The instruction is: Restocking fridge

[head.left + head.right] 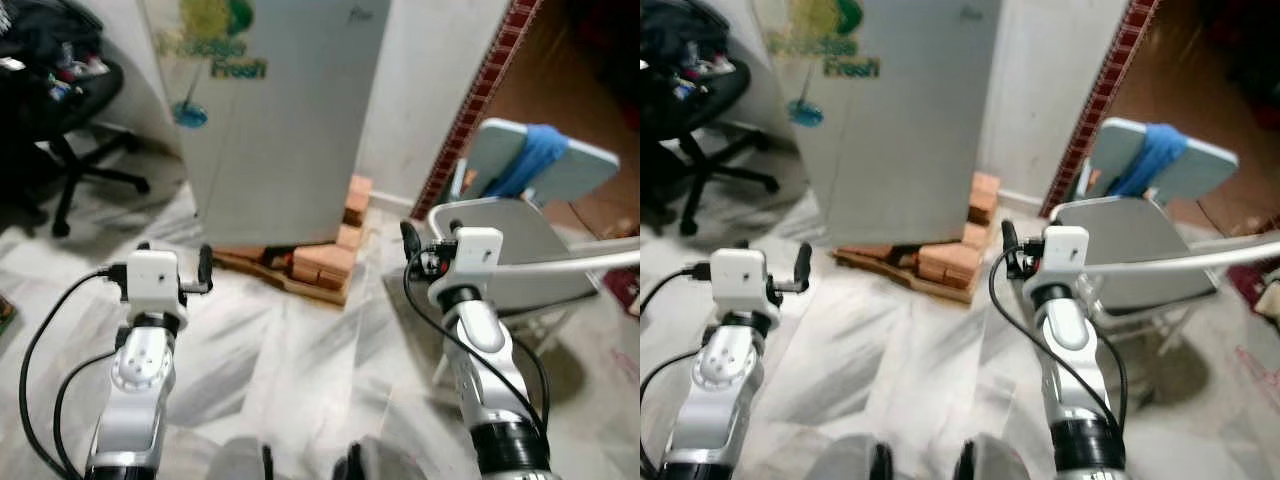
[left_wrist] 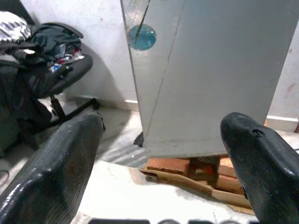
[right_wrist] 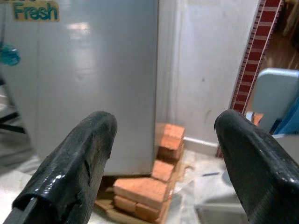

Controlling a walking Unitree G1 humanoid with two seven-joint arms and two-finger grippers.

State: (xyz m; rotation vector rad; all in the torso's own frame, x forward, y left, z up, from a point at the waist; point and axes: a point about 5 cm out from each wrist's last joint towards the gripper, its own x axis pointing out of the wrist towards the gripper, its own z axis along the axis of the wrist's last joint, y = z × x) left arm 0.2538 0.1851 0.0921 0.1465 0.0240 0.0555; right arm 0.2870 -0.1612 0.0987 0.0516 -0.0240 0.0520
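A grey fridge [image 1: 275,120] stands shut ahead of me, raised on red bricks [image 1: 325,262] and a wooden board. A "Fresh" sticker and a blue round label mark its door [image 2: 142,37]. My left gripper [image 1: 175,270] is held up in front of the fridge's lower left, open with nothing between its fingers [image 2: 60,163]. My right gripper [image 1: 425,245] is raised to the right of the bricks, also open and empty, its fingers [image 3: 77,163] spread wide.
A black office chair [image 1: 60,110] piled with clothes stands at the left. A grey folding chair [image 1: 520,200] with a blue cloth sits close by my right arm. A white wall and a red patterned doorframe [image 1: 480,90] rise behind. The floor is marbled tile.
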